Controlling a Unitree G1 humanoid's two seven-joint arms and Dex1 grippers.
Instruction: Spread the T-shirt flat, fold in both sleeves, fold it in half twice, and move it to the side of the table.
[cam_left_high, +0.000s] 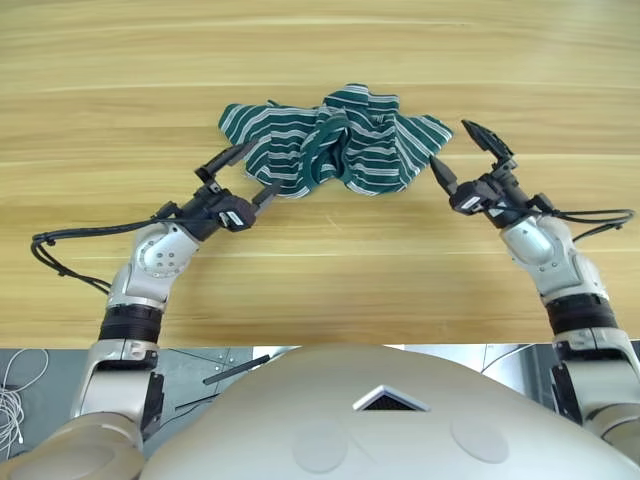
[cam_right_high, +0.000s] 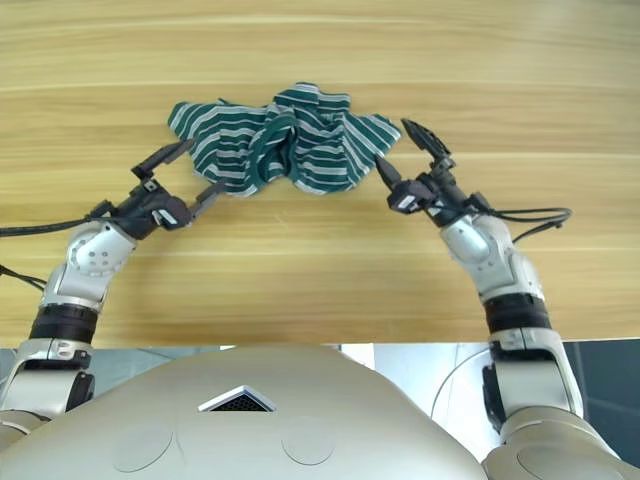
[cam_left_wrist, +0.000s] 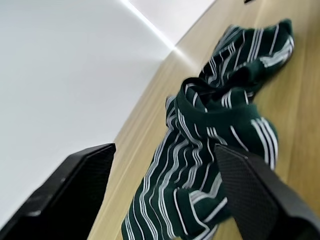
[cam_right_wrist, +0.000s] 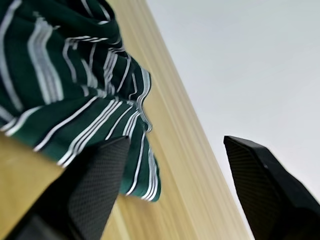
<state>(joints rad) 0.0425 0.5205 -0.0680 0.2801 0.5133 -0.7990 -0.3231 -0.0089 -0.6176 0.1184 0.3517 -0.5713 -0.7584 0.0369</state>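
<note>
While L gripper (cam_left_high: 265, 166) & R gripper (cam_left_high: 449, 142) gape empty, wood table (cam_left_high: 330, 290) bears bunched T-shirt (cam_left_high: 375, 150).

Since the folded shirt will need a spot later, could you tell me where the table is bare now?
Bare table lies beyond the T-shirt, nearer than it between the left gripper and right gripper, and outward of each. Crowded: the middle, where both open grippers flank the crumpled T-shirt.
</note>
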